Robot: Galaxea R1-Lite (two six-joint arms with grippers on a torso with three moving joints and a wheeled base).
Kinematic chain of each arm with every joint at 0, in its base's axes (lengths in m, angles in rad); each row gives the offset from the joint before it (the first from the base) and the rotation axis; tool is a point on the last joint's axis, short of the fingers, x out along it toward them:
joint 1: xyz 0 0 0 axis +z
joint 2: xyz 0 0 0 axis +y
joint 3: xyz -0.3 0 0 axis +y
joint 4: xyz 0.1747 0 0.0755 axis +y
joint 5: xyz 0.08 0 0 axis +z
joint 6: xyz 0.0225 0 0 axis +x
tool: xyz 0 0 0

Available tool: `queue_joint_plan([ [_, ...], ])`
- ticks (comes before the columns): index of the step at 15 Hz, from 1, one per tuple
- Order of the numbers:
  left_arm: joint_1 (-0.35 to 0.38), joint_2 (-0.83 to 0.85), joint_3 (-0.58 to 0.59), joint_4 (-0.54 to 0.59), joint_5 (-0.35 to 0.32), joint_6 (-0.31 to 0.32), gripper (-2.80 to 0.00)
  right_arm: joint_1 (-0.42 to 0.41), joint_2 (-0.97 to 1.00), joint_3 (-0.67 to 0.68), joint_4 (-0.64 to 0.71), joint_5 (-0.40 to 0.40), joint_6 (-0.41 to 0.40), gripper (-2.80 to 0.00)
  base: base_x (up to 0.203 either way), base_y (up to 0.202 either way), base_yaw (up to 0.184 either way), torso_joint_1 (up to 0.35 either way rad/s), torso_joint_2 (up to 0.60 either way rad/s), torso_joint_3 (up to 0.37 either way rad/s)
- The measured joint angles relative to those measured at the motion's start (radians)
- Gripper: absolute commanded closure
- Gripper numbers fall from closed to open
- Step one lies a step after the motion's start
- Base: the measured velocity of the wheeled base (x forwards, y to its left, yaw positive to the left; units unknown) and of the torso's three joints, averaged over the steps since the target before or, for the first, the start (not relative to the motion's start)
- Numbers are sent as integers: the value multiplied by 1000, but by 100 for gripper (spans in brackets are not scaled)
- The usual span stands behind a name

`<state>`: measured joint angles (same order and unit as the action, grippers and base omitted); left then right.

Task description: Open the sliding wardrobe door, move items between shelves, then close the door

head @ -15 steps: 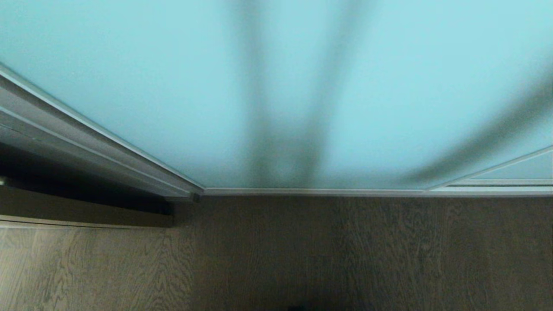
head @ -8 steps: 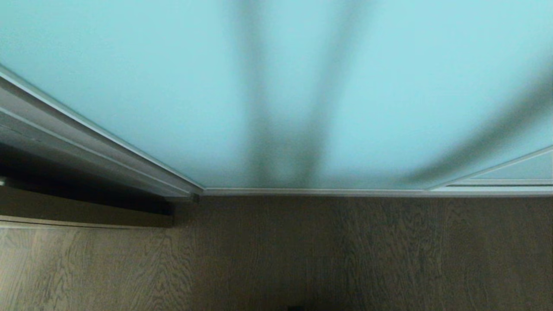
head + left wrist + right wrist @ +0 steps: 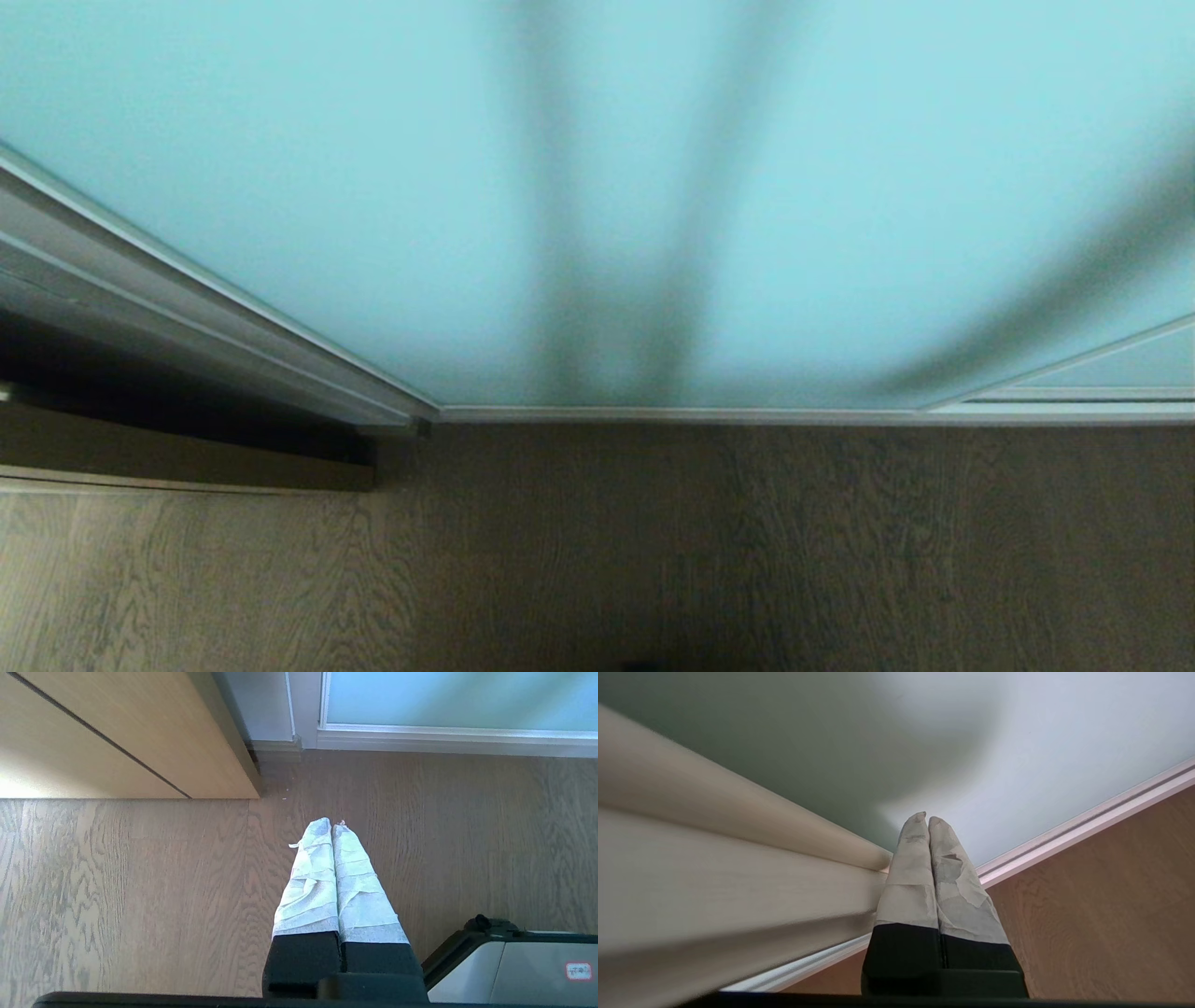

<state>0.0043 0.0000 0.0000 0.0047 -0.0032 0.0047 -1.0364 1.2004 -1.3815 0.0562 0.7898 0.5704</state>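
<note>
While the sliding wardrobe door (image 3: 373,187) fills the head view above the wooden floor (image 3: 747,560), the right gripper (image 3: 928,819) points at its glass just beside the vertical frame (image 3: 714,872), fingers pressed together and empty. The left gripper (image 3: 332,823) hangs over the floor, likewise closed.

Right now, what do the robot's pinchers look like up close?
Both look alike. The left gripper has two long fingers that narrow toward rounded tips, wrapped in wrinkled pale tape, coming out of blocky black bases. The right gripper has the same shape, but its tape is greyer and worn, with torn, peeling patches. No cables or markings show on either one.
</note>
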Motion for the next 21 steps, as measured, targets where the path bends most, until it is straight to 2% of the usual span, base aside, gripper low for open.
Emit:
queue_joint_plan([
  [3,0,0,0,0,0,0,0,-30,-11,7,-24,2,-1,0,0,0,0,0,0,0],
  [6,0,0,0,0,0,0,0,-99,-25,16,-105,-15,-3,0,0,0,0,0,0,0],
  [11,-1,0,0,0,0,0,0,-163,-47,7,-287,-214,-21,0,0,0,0,0,0,0],
  [14,0,0,0,0,0,0,0,-158,-86,-2,-295,-331,-81,0,0,0,0,0,0,0],
  [18,0,0,0,0,0,0,0,-210,-144,-4,-335,-353,-104,0,0,0,0,0,0,0],
  [21,0,0,0,0,0,0,0,-289,-159,0,-420,-384,-169,0,0,0,0,0,0,0],
])
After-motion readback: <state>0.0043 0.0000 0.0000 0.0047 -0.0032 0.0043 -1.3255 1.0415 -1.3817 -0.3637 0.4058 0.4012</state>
